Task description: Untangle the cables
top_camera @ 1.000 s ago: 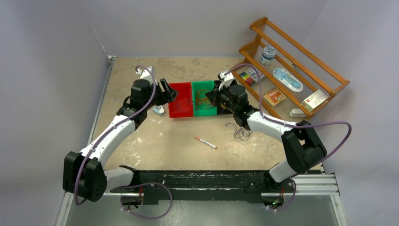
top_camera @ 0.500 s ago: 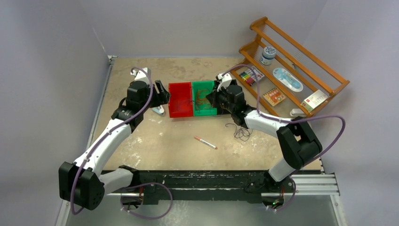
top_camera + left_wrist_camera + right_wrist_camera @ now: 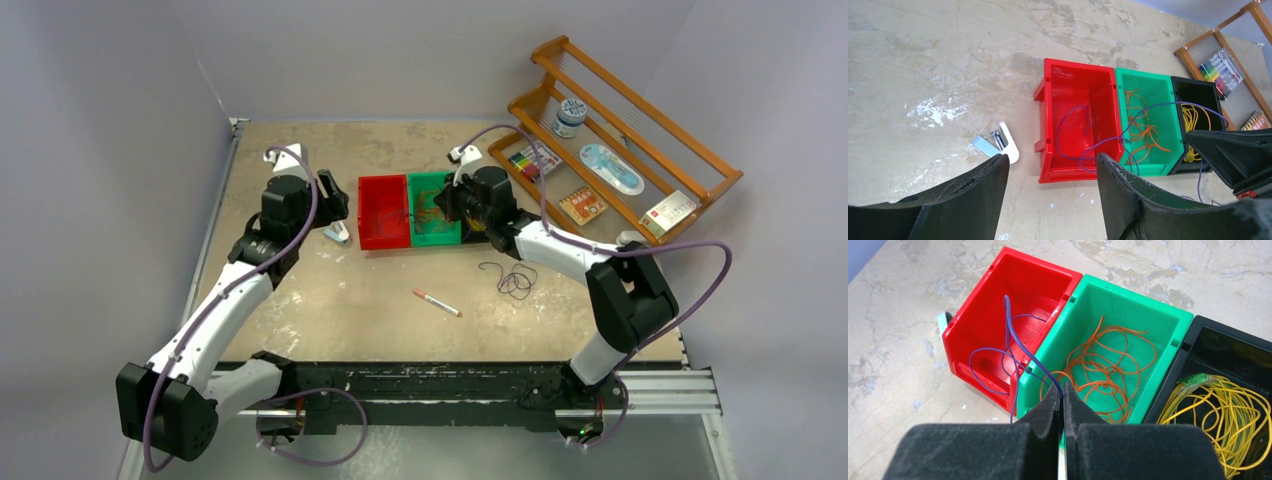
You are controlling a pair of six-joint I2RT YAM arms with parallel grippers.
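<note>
A thin purple cable [image 3: 1013, 347] loops inside the red bin [image 3: 1038, 275] and rises over its rim to my right gripper [image 3: 1062, 392], which is shut on it above the green bin [image 3: 1128, 290]. Orange cables [image 3: 1108, 365] lie coiled in the green bin, and yellow cables [image 3: 1228, 410] fill the black bin [image 3: 1228, 335]. In the top view a small dark cable tangle [image 3: 515, 280] lies on the table under the right arm. My left gripper [image 3: 1053, 160] hangs open and empty, left of the red bin [image 3: 1078, 65], above bare table.
A white and blue stapler-like object [image 3: 998, 142] lies just left of the red bin. A red-capped marker pen [image 3: 437, 303] rests on the table's middle. A wooden rack [image 3: 620, 150] holding markers and small items stands at the back right.
The left arm has drawn back to the left, away from the red bin. The right gripper has barely moved over the green bin with the purple cable.
</note>
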